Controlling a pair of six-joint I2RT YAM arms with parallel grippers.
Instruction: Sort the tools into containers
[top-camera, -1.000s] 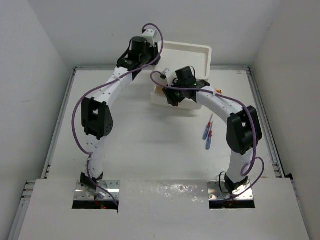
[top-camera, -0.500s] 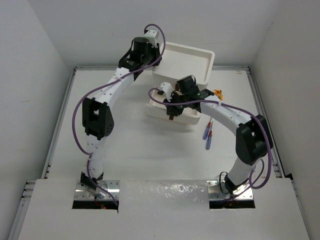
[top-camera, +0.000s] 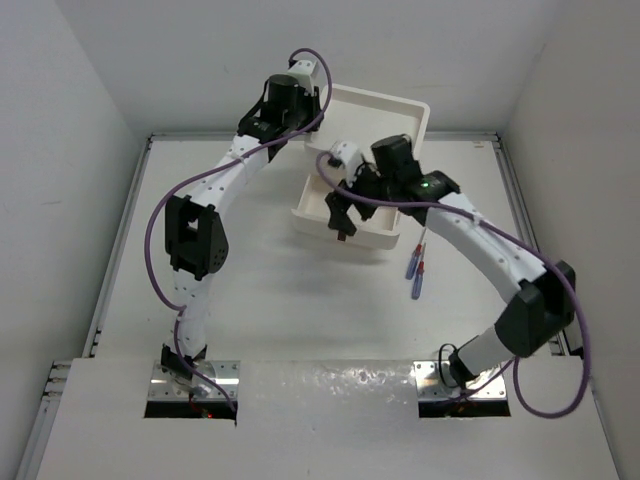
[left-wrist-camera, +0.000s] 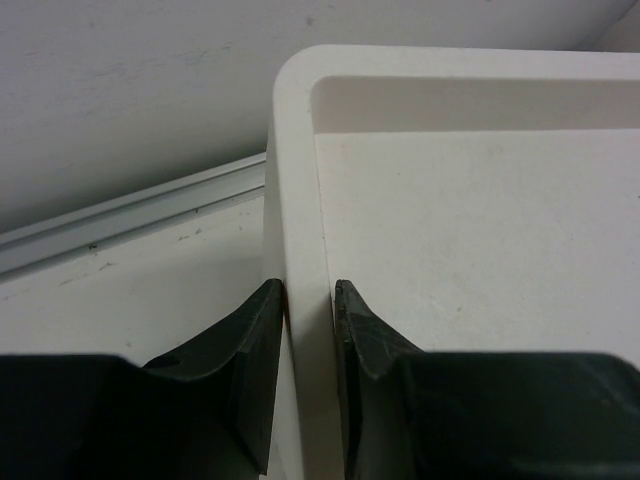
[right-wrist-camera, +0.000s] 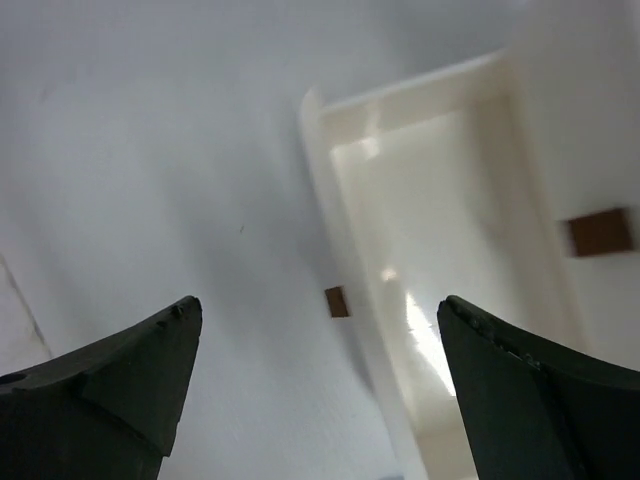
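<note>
On the left, the left fingers (left-wrist-camera: 255, 350) are clamped together on the near-left rim of the white drawer unit (top-camera: 400, 102), which stands at the back of the bench (top-camera: 270, 290), one finger outside the wall and one inside its tray-like top. In the middle, one drawer (top-camera: 375, 237) is pulled out toward the arms, a dark red-brown handle (right-wrist-camera: 337, 301) on its front, and the right fingers (right-wrist-camera: 120, 370) hang over it spread wide apart, holding nothing. Further right, two blue-purple-handled screwdrivers (top-camera: 411, 265) lie side by side on the bench just beside the drawer's right corner.
</note>
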